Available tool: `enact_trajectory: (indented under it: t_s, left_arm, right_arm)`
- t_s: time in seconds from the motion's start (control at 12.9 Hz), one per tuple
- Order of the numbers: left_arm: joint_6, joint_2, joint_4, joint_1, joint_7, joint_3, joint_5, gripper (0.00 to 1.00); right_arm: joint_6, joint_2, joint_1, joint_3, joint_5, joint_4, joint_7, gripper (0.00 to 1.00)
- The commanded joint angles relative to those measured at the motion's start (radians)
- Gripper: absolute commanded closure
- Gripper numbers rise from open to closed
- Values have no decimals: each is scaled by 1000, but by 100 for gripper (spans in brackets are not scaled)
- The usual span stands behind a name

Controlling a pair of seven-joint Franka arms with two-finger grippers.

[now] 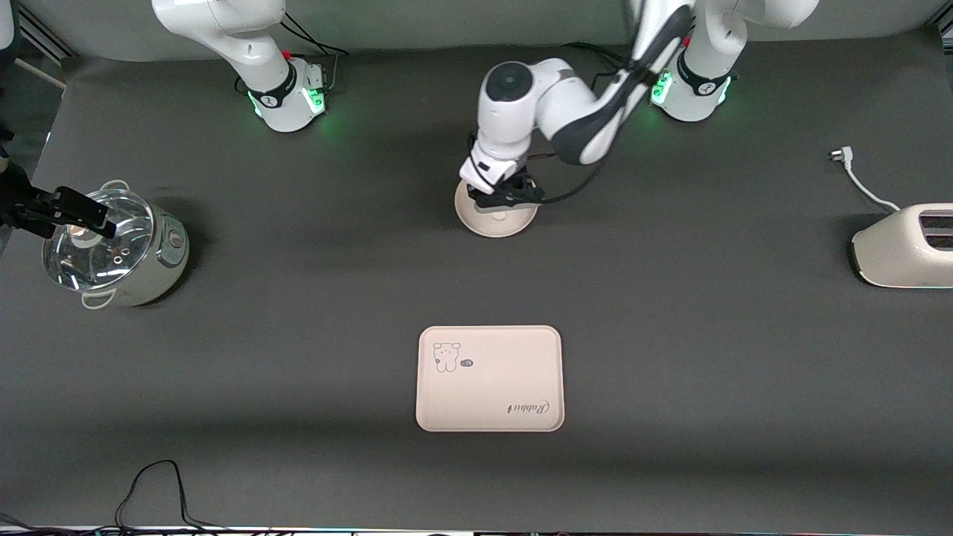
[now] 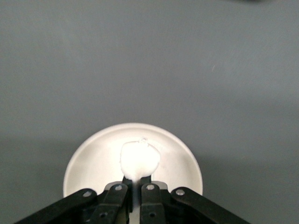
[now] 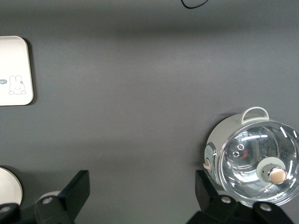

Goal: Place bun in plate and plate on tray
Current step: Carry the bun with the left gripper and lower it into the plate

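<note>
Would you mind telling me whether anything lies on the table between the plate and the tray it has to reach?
Nothing visible does. The plate, under the bun held in the left gripper, lies farther from the front camera than the tray, and only bare dark table surface separates them.

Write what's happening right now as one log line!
left gripper: shut on small white bun, over round cream plate | right gripper: open, waiting over glass-lidded pot | printed rectangular tray: bare

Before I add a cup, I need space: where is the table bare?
Bare dark mat lies between the round cream plate and the printed rectangular tray, and between tray and white toaster. Crowded: the plate, under the left gripper and white bun.
</note>
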Motion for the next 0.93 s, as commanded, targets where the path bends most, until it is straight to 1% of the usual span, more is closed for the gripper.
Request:
enact_trajectory:
  t_s: [0.0,0.15,0.23,0.31,0.39,0.85]
  left_arm:
    - [19,88,20,-53,-97,24,73,100]
    - [30,111,25,-53,-128,24,95,100]
    - [30,122,25,-53,-128,26,106,65]
    - [30,123,25,-53,-131,26,127,2]
    - [27,123,23,-52,-131,28,144,0]
    - [19,129,23,-50,-130,28,149,0]
  right_arm:
    - [3,-13,-5,3,6,-12,-14,0]
    - [3,-13,-6,3,6,-12,-14,0]
    - [3,-13,-5,3,6,-12,-14,0]
    - [3,-13,-5,3,6,-12,-14,0]
    - [3,-13,-5,3,6,-12,-14,0]
    - [0,-13,-6,3,6,-17,-14,0]
